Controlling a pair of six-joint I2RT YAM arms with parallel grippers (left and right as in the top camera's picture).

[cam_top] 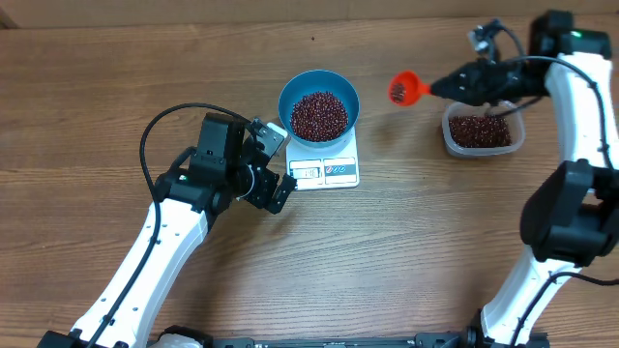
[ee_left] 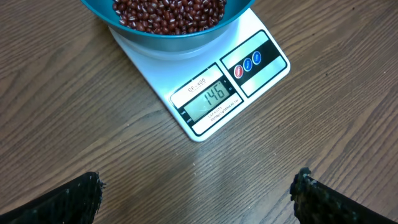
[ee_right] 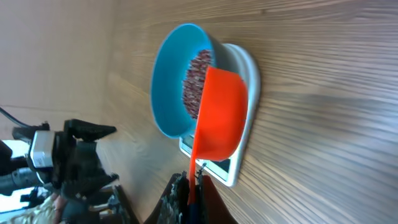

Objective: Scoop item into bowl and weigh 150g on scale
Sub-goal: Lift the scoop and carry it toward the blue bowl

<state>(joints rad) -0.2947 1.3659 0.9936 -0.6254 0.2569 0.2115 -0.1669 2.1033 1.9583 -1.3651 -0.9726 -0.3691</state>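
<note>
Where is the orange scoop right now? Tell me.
Overhead view, right side: the orange scoop, held by the right claw, hangs between the blue bowl and the clear tub.

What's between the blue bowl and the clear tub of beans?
The orange scoop, gripped by the right pincer, hangs there over the bare table, seen from overhead.

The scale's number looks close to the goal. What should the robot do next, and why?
Probably swing the scoop over the bowl and tip a little more onto the beans there. The scale reads 146, just short of the target. The right gripper holds the scoop between the tub and the bowl, seemingly with something in it.
</note>
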